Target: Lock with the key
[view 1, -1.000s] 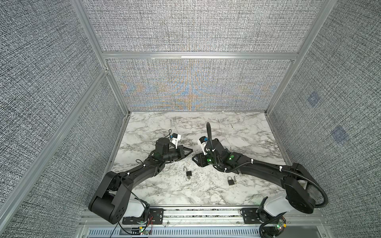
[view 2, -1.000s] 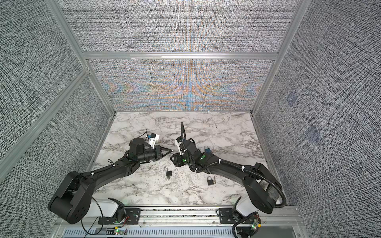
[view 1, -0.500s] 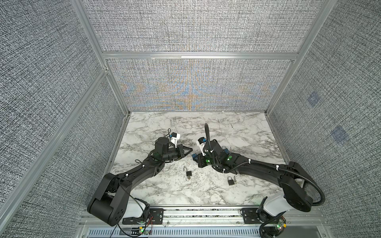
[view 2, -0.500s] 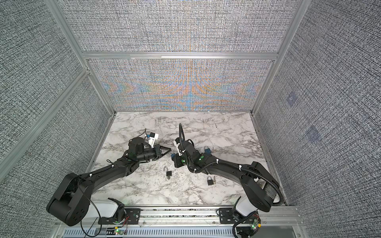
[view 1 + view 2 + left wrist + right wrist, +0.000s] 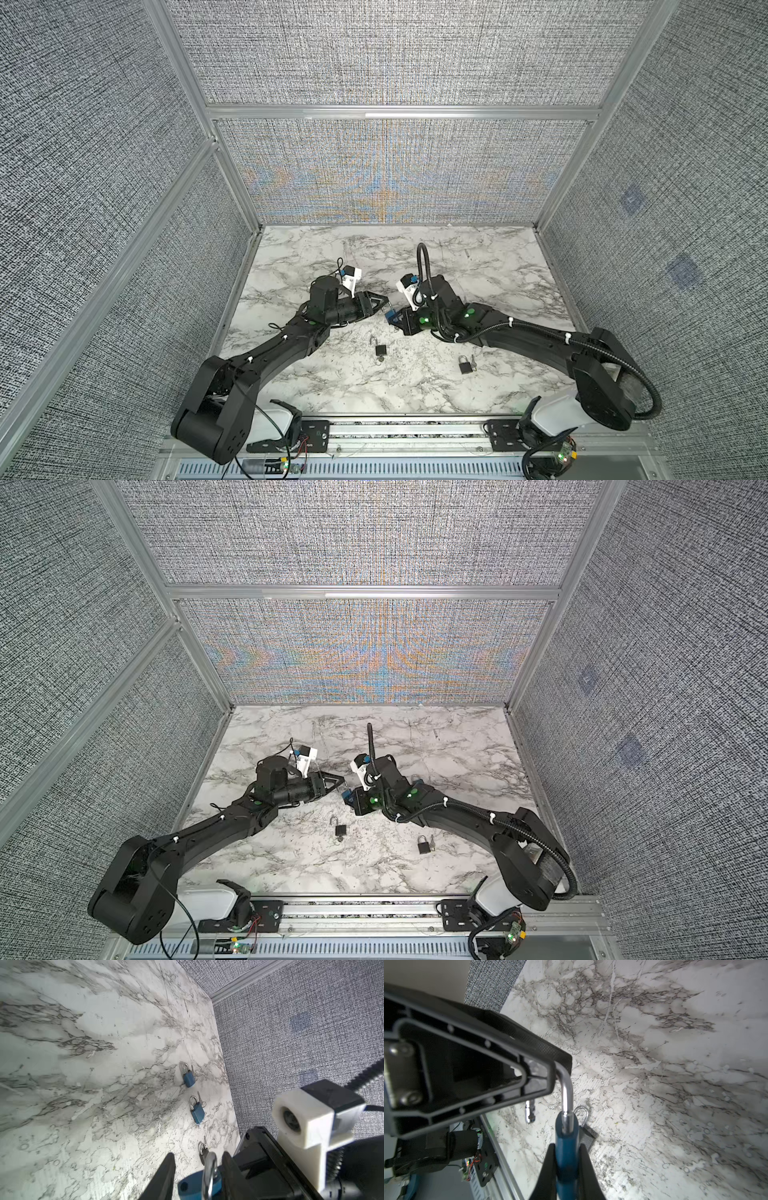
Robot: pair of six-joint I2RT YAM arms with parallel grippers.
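A blue padlock (image 5: 566,1159) hangs above the marble between both arms, in both top views (image 5: 390,318) (image 5: 348,798). My right gripper (image 5: 567,1146) is shut on its body. Its silver shackle (image 5: 568,1093) stands open, with the free leg (image 5: 529,1113) out of the body. My left gripper (image 5: 198,1155) is open around the shackle (image 5: 208,1169): one finger (image 5: 228,1163) lies against it, the other finger (image 5: 166,1169) stands apart. No key shows in the held padlock. A small key (image 5: 474,362) lies by a black padlock on the table.
Two black padlocks (image 5: 380,350) (image 5: 465,365) lie on the marble table (image 5: 374,386) in front of the grippers. In the left wrist view two more blue padlocks (image 5: 189,1079) (image 5: 197,1112) with keys lie near the right wall. Fabric walls enclose three sides.
My right gripper moved in toward the left one and closed on the padlock's body. My left gripper's jaws, shut on the shackle before, have parted.
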